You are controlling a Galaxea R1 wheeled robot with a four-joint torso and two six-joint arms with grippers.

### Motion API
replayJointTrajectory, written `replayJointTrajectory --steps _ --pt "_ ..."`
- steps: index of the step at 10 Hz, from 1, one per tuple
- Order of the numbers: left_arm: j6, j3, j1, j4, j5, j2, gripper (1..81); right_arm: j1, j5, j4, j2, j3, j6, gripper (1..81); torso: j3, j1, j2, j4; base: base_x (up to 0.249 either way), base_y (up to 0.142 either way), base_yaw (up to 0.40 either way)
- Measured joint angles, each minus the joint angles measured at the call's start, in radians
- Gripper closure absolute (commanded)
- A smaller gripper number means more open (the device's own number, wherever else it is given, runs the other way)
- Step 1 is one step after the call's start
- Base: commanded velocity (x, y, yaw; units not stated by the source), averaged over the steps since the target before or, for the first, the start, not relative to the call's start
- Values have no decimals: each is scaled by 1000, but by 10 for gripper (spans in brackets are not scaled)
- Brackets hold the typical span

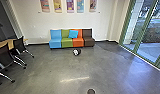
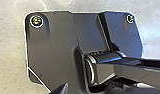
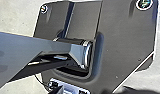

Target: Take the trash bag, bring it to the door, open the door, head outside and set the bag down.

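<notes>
Couch (image 1: 67,42): blue pillow (image 1: 73,34) on it
Floor (image 1: 46,72): black-and-white object (image 1: 76,52) near couch
Grippers: can't tell, open or closed

Left gripper (image 2: 61,89) hangs over robot's wide dark plate (image 2: 53,45), round fittings (image 2: 36,21) at plate corners. Jointed bar (image 2: 126,70) lies beside gripper, across plate. Pale grey floor (image 2: 11,50) shows beyond plate, lower than gripper.

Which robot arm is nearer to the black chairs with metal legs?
Left, probably: the chairs stand to the robot's left. Both wrist views show its dark plate, left arm likely on the chairs' side, right arm farther across.
</notes>
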Motion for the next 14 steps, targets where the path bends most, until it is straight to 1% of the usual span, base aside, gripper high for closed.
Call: replayJointTrajectory --steps 7,14 --pt "0 0 -6 0 0 3 10 0 2 0 2 0 0 10 0 1 0 0 208 0 0" --pt "0 1 -5 0 0 5 10 0 2 0 8 0 0 10 0 1 0 0 143 0 0"
